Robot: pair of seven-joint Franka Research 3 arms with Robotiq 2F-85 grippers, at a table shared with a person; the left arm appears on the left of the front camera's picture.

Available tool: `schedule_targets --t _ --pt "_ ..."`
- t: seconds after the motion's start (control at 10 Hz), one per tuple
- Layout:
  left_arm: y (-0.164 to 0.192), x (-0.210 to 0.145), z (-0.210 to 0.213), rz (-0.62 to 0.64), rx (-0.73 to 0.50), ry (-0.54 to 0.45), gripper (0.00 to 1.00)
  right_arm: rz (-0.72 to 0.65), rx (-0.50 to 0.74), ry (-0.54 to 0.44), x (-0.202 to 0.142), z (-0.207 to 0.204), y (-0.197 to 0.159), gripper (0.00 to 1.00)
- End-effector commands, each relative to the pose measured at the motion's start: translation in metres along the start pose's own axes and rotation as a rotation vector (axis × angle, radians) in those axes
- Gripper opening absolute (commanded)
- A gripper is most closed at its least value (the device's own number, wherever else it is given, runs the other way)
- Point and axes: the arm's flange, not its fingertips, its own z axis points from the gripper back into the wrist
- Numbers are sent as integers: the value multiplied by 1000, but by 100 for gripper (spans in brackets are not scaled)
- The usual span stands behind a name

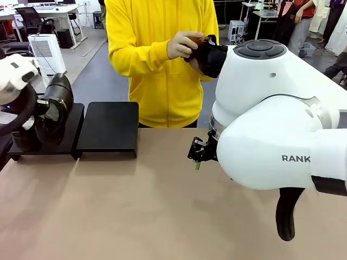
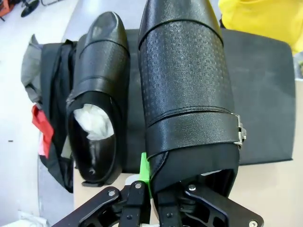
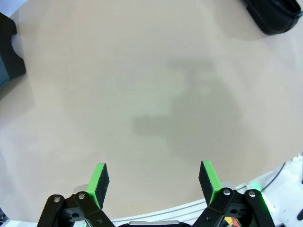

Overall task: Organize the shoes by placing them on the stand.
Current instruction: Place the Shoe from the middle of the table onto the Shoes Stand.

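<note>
On the tan surface [image 1: 135,216] you see the black stand [image 1: 108,127] at the far left. Your left hand [image 2: 156,187] is clenched on the heel end of one shoe [image 2: 187,85], over the stand, just beside a second shoe [image 2: 97,94] lying there. Your right hand [image 3: 154,178] is released, above bare surface. The person [image 1: 157,65] at the far side holds a third shoe [image 1: 209,57].
</note>
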Motion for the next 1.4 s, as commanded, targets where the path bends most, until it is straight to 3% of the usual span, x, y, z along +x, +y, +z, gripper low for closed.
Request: schedule_targets --t 0.0,0.3,0.9,1.0,1.3 --pt "-5 5 -16 24 42 -40 0 8 20 9 3 1 1 100" --pt "4 10 -32 38 97 -91 0 8 20 9 3 1 1 100" --pt "0 13 -54 29 79 -31 0 8 20 9 3 1 1 100" --pt "0 13 -57 44 75 -26 6 8 20 9 3 1 1 100" --pt "1 11 -64 65 75 -37 59 8 20 9 3 1 1 100"
